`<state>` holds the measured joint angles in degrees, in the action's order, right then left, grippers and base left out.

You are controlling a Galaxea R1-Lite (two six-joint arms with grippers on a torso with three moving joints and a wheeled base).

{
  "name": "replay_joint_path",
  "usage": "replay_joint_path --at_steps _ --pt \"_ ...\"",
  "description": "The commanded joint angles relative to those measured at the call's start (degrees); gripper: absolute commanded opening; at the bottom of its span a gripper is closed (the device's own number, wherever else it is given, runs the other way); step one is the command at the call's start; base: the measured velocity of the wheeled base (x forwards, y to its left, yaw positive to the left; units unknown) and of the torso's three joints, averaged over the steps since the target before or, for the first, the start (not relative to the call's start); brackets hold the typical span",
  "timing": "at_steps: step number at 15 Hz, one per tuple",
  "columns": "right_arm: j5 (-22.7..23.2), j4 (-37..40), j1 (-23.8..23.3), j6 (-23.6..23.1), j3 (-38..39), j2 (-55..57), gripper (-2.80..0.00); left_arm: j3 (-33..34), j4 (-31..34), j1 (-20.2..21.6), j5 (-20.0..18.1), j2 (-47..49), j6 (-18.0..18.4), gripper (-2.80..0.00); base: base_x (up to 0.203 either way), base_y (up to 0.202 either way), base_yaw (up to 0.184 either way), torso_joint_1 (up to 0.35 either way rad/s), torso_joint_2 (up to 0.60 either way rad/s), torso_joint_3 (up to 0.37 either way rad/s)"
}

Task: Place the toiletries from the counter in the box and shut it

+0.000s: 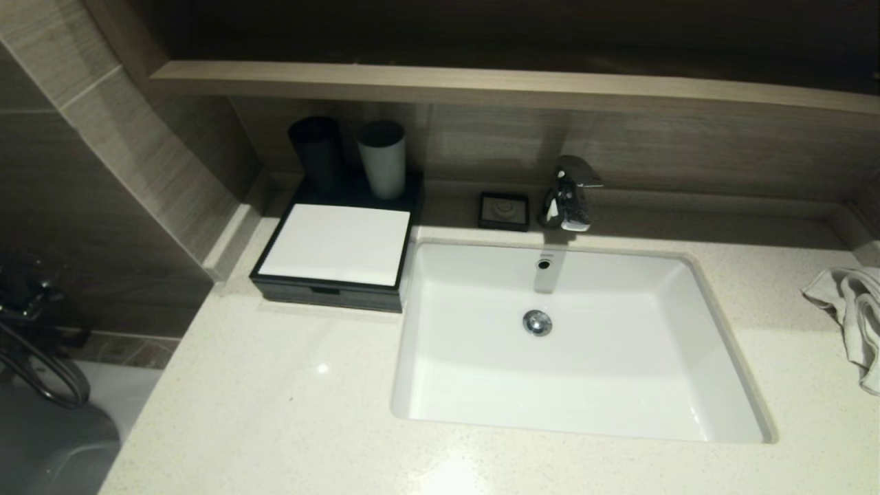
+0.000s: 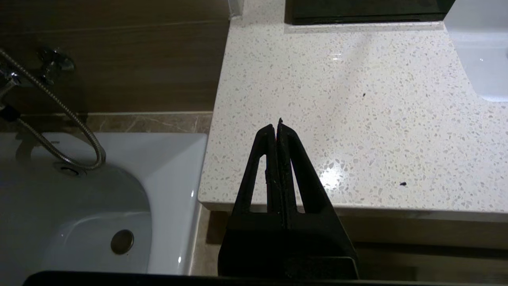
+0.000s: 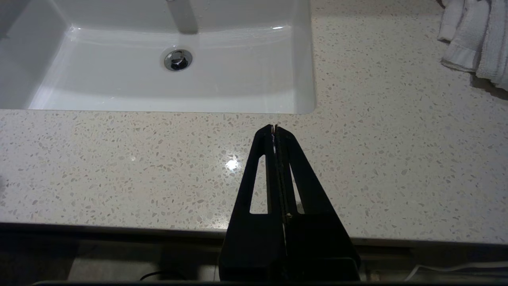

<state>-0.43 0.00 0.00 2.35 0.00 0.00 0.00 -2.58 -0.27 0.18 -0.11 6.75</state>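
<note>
Box far left on counter, drawer shut, no sachets in view | our left gripper and right gripper at near edge, fingers pressed together, empty | risk: we stop early if sachets lie hidden

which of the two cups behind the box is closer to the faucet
The grey cup. It stands on the back of the black box, on the side toward the faucet; the black cup stands beside it, toward the tiled wall.
</note>
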Motion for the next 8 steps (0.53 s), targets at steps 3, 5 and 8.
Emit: replay_joint_path --at_steps 3,5,8 --pt "0.0 0.0 0.0 0.0 0.0 0.0 -2.80 0.1 3.3 0.0 -0.9 0.1 -0.5 -2.80 0.000 0.000 0.000 0.000 0.00 0.000" --pt "0.0 0.0 0.0 0.0 0.0 0.1 -2.80 0.1 3.2 0.0 -0.9 0.0 -1.4 -2.80 0.000 0.000 0.000 0.000 0.00 0.000" --pt "0.0 0.0 0.0 0.0 0.0 0.1 -2.80 0.1 3.3 0.0 -0.8 0.0 -2.1 -2.80 0.000 0.000 0.000 0.000 0.00 0.000"
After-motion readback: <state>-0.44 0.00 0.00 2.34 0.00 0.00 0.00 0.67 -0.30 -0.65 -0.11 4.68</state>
